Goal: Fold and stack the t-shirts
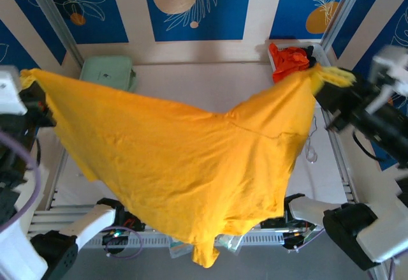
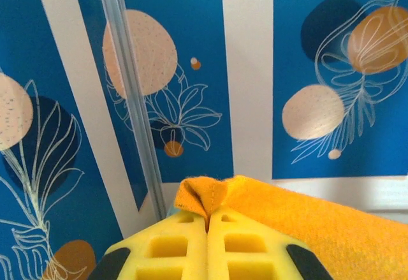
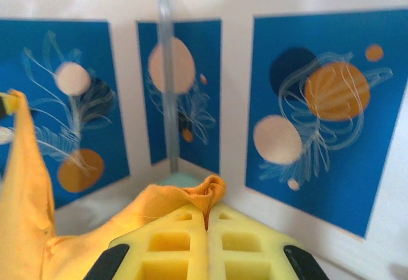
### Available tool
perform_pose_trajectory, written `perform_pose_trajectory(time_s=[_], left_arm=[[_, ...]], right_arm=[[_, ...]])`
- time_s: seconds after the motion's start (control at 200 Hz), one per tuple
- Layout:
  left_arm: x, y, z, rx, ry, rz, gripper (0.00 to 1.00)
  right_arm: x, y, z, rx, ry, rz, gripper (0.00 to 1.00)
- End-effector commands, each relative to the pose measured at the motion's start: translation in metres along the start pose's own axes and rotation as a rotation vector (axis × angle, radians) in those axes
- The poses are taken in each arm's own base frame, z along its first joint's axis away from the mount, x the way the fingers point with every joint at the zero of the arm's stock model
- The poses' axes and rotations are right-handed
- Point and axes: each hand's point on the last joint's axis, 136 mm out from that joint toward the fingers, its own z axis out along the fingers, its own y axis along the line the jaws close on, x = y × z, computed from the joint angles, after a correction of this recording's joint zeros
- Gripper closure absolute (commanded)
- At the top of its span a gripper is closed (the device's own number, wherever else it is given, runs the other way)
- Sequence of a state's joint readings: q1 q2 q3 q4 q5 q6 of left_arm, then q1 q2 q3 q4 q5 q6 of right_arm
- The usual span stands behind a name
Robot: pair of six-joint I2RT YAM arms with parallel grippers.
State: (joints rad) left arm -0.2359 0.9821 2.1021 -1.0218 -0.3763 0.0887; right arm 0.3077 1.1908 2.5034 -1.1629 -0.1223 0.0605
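1. Left gripper: pressed together on one corner of the golden-yellow t-shirt. In its wrist view I see the pads meeting, with a bunched hem pinched at their tips. It is held high above the table.
2. Between the grippers, the shirt hangs spread from the left gripper across to the right one. It sags below both, and its lowest fold droops toward the arm bases. The mint-green case lies beyond the left gripper, to its right, partly behind the cloth.
3. Right gripper: also closed, pinching the opposite corner. Its wrist view shows a knot of yellow cloth at the fingertips. The orange-red t-shirt lies crumpled in a white basket just beyond this gripper, to its left. A dark scrap beside it may be the navy tee; I cannot tell.
4. Judgement: I am at the spreading step for the first shirt. Nothing is folded or stacked yet.
5. Next move, as I judge it: lower both grippers together, keep the cloth taut, and lay it flat on bare table below them, clear of the case and the orange-red shirt. Release only once the cloth rests.
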Motion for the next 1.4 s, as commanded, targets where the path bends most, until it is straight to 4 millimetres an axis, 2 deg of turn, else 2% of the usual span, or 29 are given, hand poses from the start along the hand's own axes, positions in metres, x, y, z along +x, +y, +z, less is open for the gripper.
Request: perform_pose_trajectory(time_s=[0.0,0.085,0.155,0.27,0.425,0.495,0.615,0.635,0.695,0.745,0.805,0.886,1.051,1.206,1.396], left_arm=[[0.016,-0.007,0.045,-0.056,0.043,0.056,0.98],[0.048,-0.021,0.082,-0.068,0.111,0.079,0.98],[0.084,-0.033,0.117,-0.081,0.185,0.108,0.98],[0.158,-0.056,0.178,-0.092,0.312,0.145,0.99],[0.258,-0.094,0.258,-0.046,0.467,0.111,1.0],[0.296,-0.108,0.29,-0.039,0.513,0.1,1.0],[0.344,-0.119,0.338,-0.058,0.58,0.1,1.0],[0.353,-0.121,0.345,-0.062,0.595,0.101,1.0],[0.371,-0.123,0.365,-0.07,0.622,0.103,1.0],[0.383,-0.125,0.38,-0.075,0.639,0.104,1.0],[0.394,-0.128,0.396,-0.075,0.654,0.105,1.0],[0.408,-0.132,0.413,-0.072,0.672,0.113,1.0],[0.429,-0.137,0.433,-0.071,0.709,0.129,1.0],[0.436,-0.135,0.434,-0.078,0.722,0.124,1.0],[0.44,-0.126,0.42,-0.074,0.738,0.102,1.0]], right_arm=[[0.03,-0.047,0.051,0.145,0.116,-0.036,1.0],[0.066,-0.077,0.089,0.186,0.217,-0.014,1.0],[0.096,-0.102,0.116,0.201,0.285,0.036,1.0],[0.15,-0.149,0.159,0.224,0.393,0.108,1.0],[0.238,-0.214,0.22,0.236,0.548,0.2,1.0],[0.279,-0.239,0.247,0.242,0.621,0.22,1.0],[0.352,-0.28,0.29,0.266,0.748,0.231,1.0],[0.357,-0.284,0.293,0.271,0.758,0.229,1.0],[0.39,-0.302,0.307,0.295,0.809,0.234,1.0],[0.406,-0.314,0.318,0.311,0.82,0.23,1.0],[0.423,-0.325,0.327,0.329,0.827,0.225,1.0],[0.434,-0.338,0.334,0.36,0.814,0.22,1.0],[0.446,-0.347,0.339,0.378,0.786,0.263,1.0],[0.449,-0.342,0.333,0.366,0.8,0.309,1.0],[0.437,-0.329,0.314,0.346,0.795,0.364,1.0]])
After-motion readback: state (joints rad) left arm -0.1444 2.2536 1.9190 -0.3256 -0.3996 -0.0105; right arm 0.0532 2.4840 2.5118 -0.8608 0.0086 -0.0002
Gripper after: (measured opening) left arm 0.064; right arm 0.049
